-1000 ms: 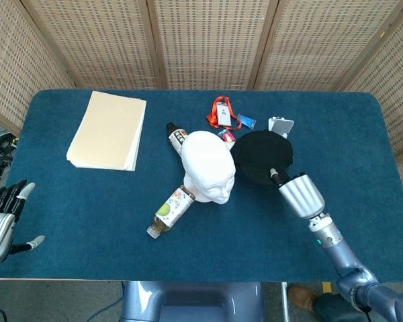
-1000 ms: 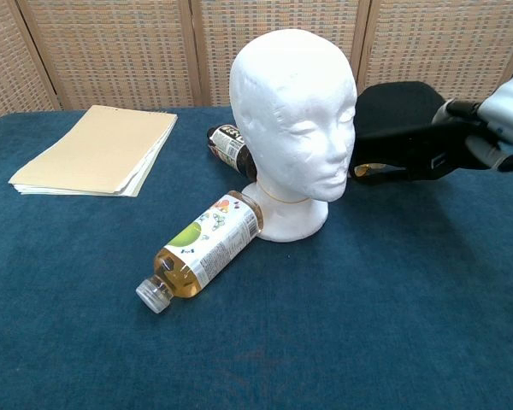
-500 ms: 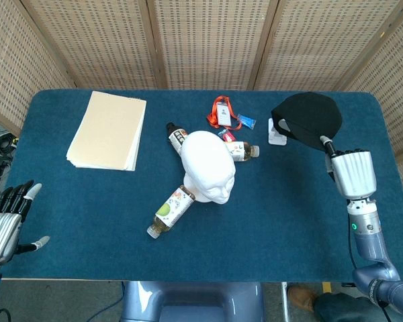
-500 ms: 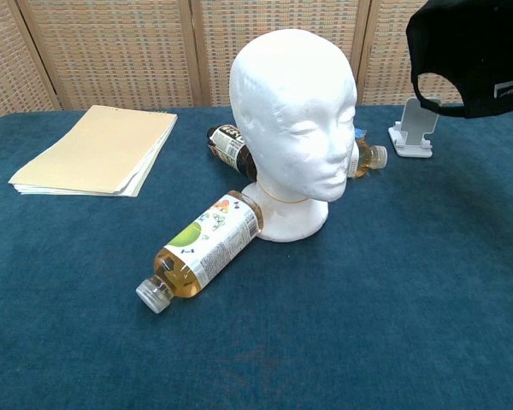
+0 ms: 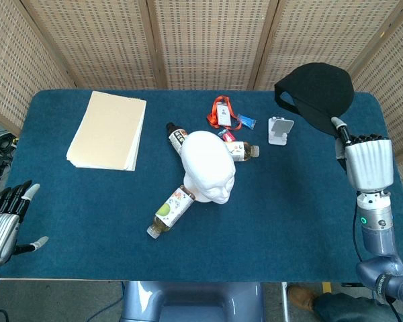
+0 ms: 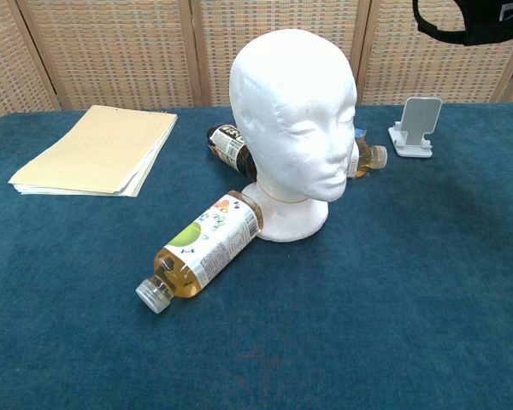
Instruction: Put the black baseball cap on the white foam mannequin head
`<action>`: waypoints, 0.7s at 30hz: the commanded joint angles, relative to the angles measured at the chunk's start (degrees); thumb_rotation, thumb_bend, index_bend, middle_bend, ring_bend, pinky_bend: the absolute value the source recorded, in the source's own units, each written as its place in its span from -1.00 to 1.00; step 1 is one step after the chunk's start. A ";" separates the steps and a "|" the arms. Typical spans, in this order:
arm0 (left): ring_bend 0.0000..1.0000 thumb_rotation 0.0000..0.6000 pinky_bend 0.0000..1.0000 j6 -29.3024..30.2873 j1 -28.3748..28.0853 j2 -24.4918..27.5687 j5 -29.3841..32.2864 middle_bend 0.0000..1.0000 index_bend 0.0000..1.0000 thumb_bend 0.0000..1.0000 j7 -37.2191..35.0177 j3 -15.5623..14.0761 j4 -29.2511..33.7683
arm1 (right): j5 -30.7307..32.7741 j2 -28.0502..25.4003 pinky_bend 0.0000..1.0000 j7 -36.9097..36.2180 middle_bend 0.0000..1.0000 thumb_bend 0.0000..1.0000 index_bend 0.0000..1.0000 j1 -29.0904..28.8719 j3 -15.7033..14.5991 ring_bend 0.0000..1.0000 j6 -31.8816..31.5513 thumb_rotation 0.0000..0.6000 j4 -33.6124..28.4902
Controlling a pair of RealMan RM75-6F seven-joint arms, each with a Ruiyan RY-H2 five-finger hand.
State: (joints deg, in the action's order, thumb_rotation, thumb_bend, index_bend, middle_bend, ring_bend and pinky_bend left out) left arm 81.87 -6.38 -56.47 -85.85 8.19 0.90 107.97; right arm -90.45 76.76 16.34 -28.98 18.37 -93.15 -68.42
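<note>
The white foam mannequin head (image 5: 209,166) (image 6: 292,128) stands upright mid-table, bare. The black baseball cap (image 5: 316,94) hangs in the air at the far right, well above and right of the head; only its lower edge (image 6: 472,26) shows at the top right of the chest view. My right hand (image 5: 367,159) holds the cap from below, one fingertip over its near edge. My left hand (image 5: 5,221) hovers at the near left table edge, fingers apart, holding nothing.
A drink bottle (image 5: 171,210) (image 6: 202,248) lies against the head's base. Two more bottles (image 5: 177,136) (image 5: 240,150) lie behind it. A white phone stand (image 5: 279,129) (image 6: 415,127), a lanyard badge (image 5: 224,113) and a paper stack (image 5: 108,130) sit further back.
The right hand has lifted the cap from beside the mannequin head, carrying it up and to the right. The phone stand and a bottle are now uncovered. The left hand barely moved.
</note>
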 commanded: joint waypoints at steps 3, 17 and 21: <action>-1.00 1.00 -1.00 0.10 0.05 0.08 0.40 -1.00 -1.00 -1.00 -0.19 0.15 -0.02 | -6.55 -0.38 1.00 4.61 0.98 0.78 0.49 -2.94 -1.44 1.00 -1.79 1.00 -1.97; -1.00 1.00 -1.00 1.08 0.08 -0.54 -0.08 -1.00 -1.00 -1.00 0.93 0.51 -0.92 | -17.05 2.07 1.00 17.57 0.98 0.78 0.49 -10.23 -3.95 1.00 2.68 1.00 -3.89; -1.00 1.00 -1.00 2.09 0.20 -1.33 -0.78 -1.00 -1.00 -1.00 1.81 0.74 -1.65 | -18.41 2.70 1.00 19.54 0.98 0.78 0.49 -11.29 -4.69 1.00 4.11 1.00 -4.15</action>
State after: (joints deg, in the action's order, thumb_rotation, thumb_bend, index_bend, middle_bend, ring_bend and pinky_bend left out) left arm 83.84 -6.22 -57.69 -86.51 9.90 1.58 106.41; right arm -108.43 79.19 35.41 -39.95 14.02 -89.47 -72.48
